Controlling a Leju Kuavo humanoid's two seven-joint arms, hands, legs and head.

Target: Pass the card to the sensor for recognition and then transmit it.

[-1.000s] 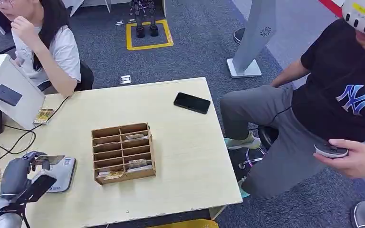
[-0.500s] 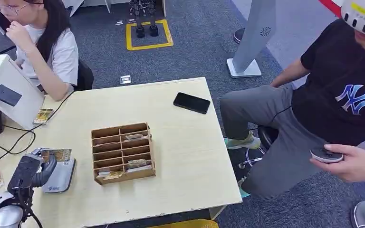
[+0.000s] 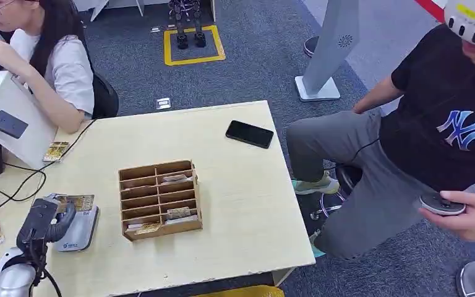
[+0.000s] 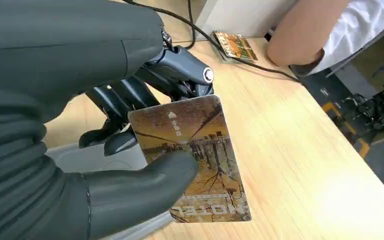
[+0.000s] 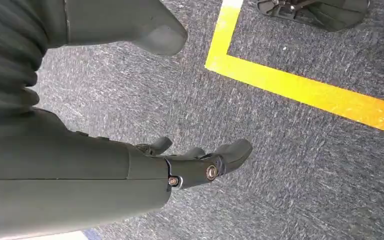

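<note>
My left hand pinches a brown-and-gold card between thumb and fingers, at the table's near left. The card lies nearly flat just over the far end of the grey card sensor; whether it touches I cannot tell. In the left wrist view the thumb presses on the card, the dark fingers sit behind it, and the grey sensor lies beneath. My right hand hangs over grey carpet with its fingers apart, holding nothing.
A wooden slotted organizer with several cards stands mid-table. A black phone lies at the far right. A white box with cables is at the far left, with loose cards nearby. A person sits at the left, another at the right.
My left hand has turned over and brought the card down flat over the sensor. The person at the left lowered an arm; the person at the right shifted a hand sideways.
</note>
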